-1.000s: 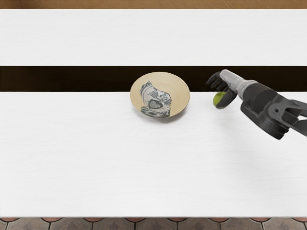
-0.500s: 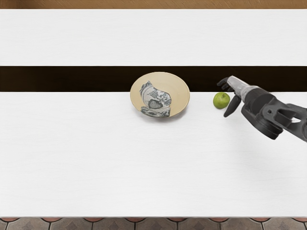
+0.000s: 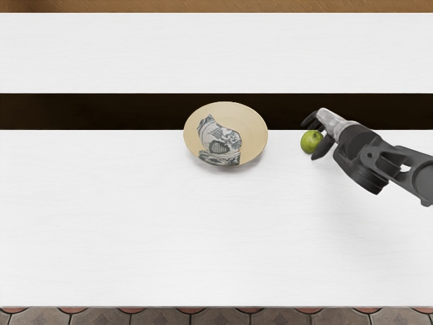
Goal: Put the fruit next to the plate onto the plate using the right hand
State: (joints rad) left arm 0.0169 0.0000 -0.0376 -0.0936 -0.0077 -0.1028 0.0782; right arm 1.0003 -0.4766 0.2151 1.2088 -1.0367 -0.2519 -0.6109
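Now my right hand (image 3: 325, 128) has returned beside the fruit (image 3: 310, 141), fingers (image 3: 321, 147) apart around it; closing the grasp, then the plate (image 3: 252, 122), comes next.

bright, even, sharp simulator render

White bench (image 3: 169, 223), faintly grained, across the full width of the lower view. Behind it a dark band (image 3: 101, 111), running edge to edge. Beyond that, a second white surface (image 3: 203, 54), just as wide. At the very top, a thin brown strip (image 3: 203, 5). Below the bench's near edge, a floor (image 3: 216, 316) of brownish tiles.
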